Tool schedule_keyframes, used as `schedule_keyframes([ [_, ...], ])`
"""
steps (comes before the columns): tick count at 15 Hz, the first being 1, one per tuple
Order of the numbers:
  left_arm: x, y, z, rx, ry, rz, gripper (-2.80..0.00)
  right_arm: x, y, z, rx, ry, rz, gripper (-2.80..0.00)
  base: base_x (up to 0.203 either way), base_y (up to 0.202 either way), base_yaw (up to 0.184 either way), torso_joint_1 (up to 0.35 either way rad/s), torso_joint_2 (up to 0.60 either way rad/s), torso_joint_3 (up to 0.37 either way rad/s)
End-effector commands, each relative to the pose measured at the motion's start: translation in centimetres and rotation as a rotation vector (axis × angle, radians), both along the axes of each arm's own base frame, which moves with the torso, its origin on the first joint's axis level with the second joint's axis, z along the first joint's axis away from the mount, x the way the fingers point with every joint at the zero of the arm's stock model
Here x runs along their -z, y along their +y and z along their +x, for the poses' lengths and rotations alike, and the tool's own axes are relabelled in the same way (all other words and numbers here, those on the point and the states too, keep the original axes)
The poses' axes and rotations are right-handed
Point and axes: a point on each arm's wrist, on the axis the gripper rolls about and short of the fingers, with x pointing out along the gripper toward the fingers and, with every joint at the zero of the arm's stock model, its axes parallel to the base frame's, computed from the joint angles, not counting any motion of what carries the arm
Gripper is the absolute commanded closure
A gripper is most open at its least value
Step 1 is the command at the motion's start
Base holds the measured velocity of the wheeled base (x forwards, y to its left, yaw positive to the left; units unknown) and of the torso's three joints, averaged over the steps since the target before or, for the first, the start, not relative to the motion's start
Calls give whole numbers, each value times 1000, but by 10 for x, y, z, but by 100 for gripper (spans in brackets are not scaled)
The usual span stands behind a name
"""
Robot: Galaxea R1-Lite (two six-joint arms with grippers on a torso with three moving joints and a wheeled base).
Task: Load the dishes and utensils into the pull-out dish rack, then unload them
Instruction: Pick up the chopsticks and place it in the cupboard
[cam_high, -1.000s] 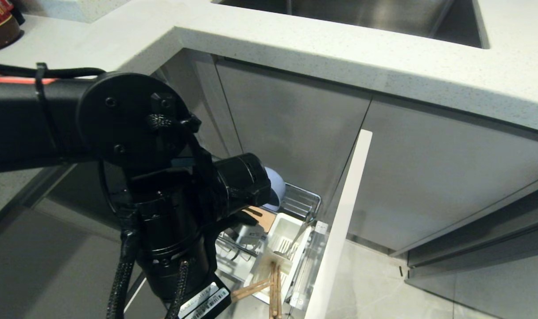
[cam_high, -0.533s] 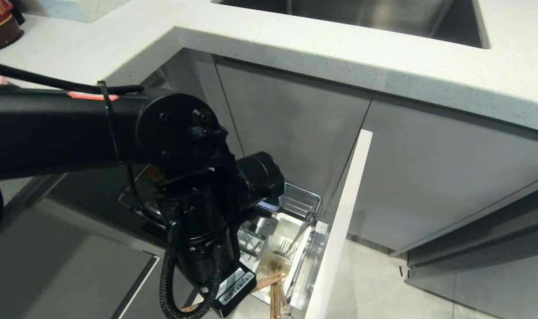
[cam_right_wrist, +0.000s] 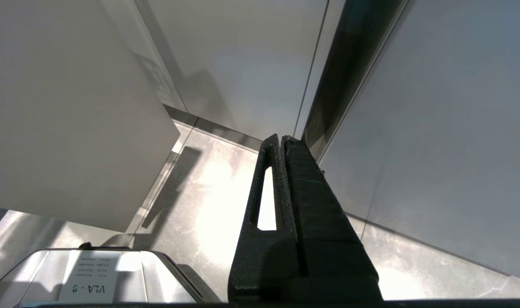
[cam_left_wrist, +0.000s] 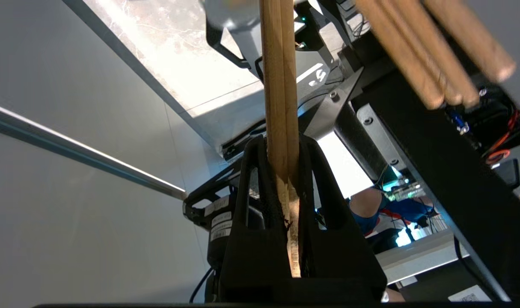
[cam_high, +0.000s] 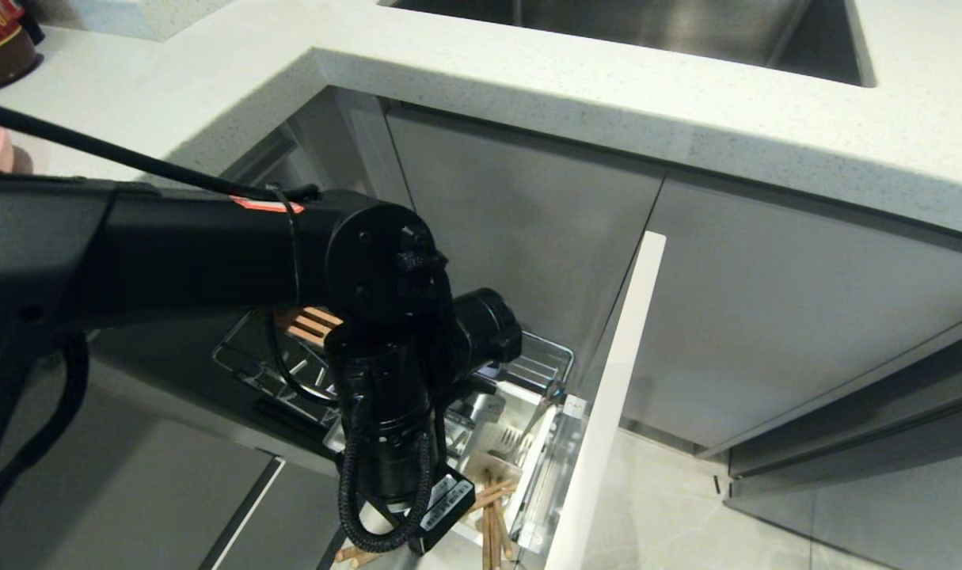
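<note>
Left claw [cam_left_wrist: 285,171]: clenched on the chopsticks [cam_left_wrist: 279,107], low at the near end of the pull-out dish rack [cam_high: 544,360].
Change: the left arm has swung further over the rack; likely a chopstick load or unload is under way.
Left wrist view: alone shows the grip.
Head view: cutlery [cam_high: 512,437] lies in the rack.
Right claw [cam_right_wrist: 283,147]: shut empty, parked by the cabinets.

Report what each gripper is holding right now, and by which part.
The left gripper clamps a pair of wooden chopsticks between its fingers, near one end. The right gripper is shut on nothing.
</note>
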Motion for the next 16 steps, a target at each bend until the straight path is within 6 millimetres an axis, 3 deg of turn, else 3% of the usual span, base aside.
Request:
schedule_keyframes([
  [1,8,-4,5,-3,18,19,0,0,0,0,1,0,-1,0,0,0,0,0,0,0],
  [14,15,-10,16,-17,33,-2,0,0,0,0,-1,0,-1,0,0,0,0,0,0,0],
  [15,15,-10,16,-17,32,-3,-280,0,0,0,0,0,-1,0,0,0,0,0,0,0],
  [16,15,-10,16,-17,32,-2,-280,0,0,0,0,0,-1,0,0,0,0,0,0,0],
])
